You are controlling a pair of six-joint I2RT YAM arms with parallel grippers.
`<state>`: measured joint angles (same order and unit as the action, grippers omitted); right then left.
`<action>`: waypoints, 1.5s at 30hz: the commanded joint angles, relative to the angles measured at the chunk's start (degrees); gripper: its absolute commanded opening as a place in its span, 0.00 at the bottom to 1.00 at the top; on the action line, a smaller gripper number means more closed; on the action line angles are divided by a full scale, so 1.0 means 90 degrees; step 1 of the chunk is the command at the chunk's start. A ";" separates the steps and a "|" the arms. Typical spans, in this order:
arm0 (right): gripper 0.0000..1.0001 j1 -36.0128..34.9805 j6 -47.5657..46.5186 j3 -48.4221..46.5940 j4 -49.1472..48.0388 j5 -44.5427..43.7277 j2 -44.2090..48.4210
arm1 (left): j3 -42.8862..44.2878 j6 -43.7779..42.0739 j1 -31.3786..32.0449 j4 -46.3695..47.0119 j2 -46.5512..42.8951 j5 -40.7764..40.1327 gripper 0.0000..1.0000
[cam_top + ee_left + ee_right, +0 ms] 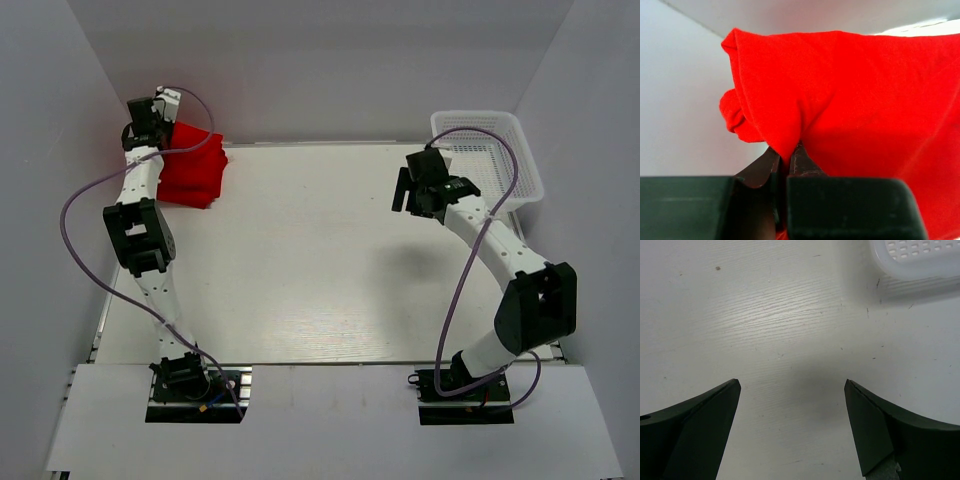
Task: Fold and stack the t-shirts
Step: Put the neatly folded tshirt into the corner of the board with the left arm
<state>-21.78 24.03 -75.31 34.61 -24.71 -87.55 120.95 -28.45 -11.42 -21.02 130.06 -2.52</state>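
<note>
— White surface [320, 260] lies below us; where are the t-shirts [190, 165]?
— Heaped red right against our left fingers [760, 172], which pinch a fold of the cloth between their tips.
— And our right fingers [700, 415]?
— Spread apart, holding nothing, well away from the t-shirts.

Likely a lab: white-walled enclosure [320, 70]

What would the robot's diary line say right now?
left gripper: shut on t-shirts | right gripper: open, holding nothing | basket: far right
</note>
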 commanded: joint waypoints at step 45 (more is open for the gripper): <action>0.90 -0.0080 0.0894 0.2849 -0.1063 0.1720 0.2910 | -0.5730 0.4907 0.2400 -0.0702 -0.5425 0.0682 1.00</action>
<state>-22.52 30.13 -53.25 28.05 -13.04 -64.42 77.45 7.64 6.11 -24.64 88.99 5.37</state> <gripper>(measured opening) 0.904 0.990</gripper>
